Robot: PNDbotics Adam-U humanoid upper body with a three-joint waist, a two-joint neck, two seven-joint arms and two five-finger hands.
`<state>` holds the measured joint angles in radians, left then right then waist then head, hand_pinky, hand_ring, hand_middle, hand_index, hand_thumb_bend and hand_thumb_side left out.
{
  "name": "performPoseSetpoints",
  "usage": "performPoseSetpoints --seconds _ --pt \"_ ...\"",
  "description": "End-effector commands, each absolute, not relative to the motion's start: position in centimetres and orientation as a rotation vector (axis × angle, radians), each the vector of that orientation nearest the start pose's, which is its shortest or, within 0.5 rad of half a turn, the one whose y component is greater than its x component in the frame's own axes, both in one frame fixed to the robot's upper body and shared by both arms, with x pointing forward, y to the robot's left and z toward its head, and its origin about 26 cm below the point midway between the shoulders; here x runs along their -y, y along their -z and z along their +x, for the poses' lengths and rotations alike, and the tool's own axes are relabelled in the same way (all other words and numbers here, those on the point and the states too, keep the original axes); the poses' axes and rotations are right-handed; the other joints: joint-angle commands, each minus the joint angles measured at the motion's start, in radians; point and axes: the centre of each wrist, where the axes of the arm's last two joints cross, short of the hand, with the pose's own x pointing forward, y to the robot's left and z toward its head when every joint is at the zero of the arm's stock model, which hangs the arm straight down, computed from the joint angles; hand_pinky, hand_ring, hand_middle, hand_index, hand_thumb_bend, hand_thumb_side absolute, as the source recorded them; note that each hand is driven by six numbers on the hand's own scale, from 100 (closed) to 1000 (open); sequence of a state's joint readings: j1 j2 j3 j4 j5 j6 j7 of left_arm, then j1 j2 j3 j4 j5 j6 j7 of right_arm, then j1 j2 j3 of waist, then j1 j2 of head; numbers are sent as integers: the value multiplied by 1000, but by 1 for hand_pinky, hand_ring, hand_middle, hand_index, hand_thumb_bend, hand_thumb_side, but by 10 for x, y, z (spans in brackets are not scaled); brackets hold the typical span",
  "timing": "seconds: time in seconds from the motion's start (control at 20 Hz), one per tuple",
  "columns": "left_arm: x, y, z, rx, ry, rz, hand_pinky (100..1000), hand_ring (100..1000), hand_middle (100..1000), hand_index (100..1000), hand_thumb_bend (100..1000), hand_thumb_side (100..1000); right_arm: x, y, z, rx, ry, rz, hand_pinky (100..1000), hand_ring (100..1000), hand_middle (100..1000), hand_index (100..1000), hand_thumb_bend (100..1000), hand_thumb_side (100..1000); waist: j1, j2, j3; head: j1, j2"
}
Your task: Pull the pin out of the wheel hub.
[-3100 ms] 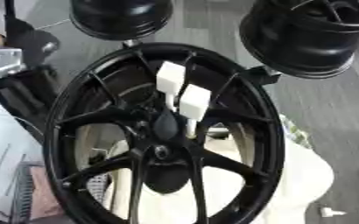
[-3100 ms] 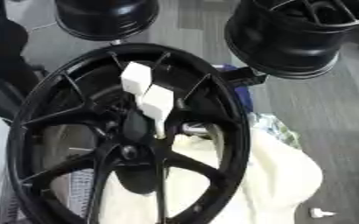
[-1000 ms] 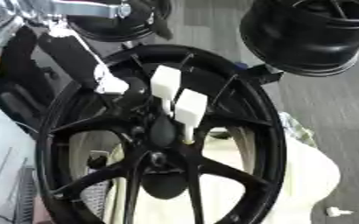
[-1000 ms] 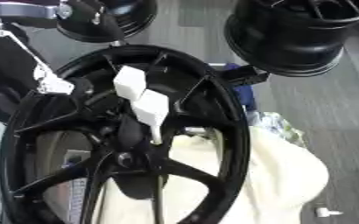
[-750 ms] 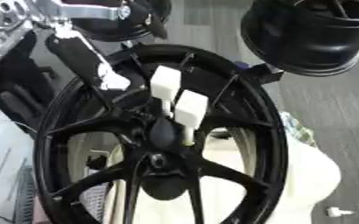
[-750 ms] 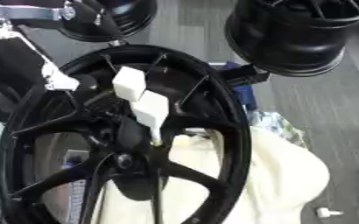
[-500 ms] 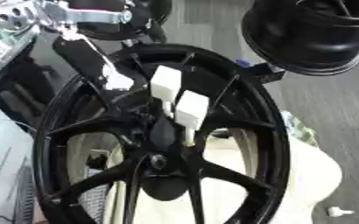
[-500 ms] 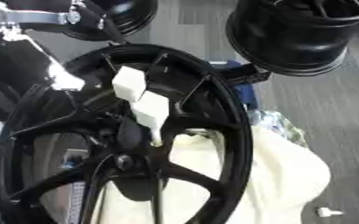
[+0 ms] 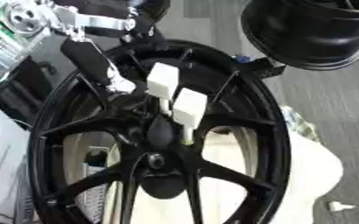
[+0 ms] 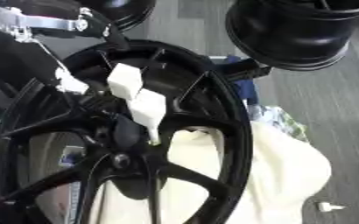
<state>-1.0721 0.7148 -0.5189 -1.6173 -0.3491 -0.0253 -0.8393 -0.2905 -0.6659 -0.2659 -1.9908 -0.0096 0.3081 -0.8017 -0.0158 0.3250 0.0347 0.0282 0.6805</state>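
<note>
The wheel hub lies flat and black on a cream cloth, filling the middle of my view. Two white pins stand near its centre: the upper pin and the lower pin. My left robot hand comes in from the upper left, fingers straight and holding nothing, its tip just beside the upper pin. I would close round the white head, then pull straight along the stem. A second ago this robot hand sat further out toward the rim. My right robot hand is not in view.
</note>
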Motion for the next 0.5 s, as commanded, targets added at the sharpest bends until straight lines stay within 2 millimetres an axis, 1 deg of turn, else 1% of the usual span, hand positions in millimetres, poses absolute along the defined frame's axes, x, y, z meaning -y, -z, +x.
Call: performPoseSetpoints --seconds 0.05,0.5 --pt "-184 -346 375 1509 2094 579 869 869 809 915 388 516 364 -282 276 2025 621 -1282 614 607 622 692 280 211 1 -15 -3 6 -16" --pt "-179 -341 381 1499 2093 564 865 865 797 914 387 525 364 -281 277 2027 643 -1259 611 606 622 691 276 216 4 -9 -12 14 -24"
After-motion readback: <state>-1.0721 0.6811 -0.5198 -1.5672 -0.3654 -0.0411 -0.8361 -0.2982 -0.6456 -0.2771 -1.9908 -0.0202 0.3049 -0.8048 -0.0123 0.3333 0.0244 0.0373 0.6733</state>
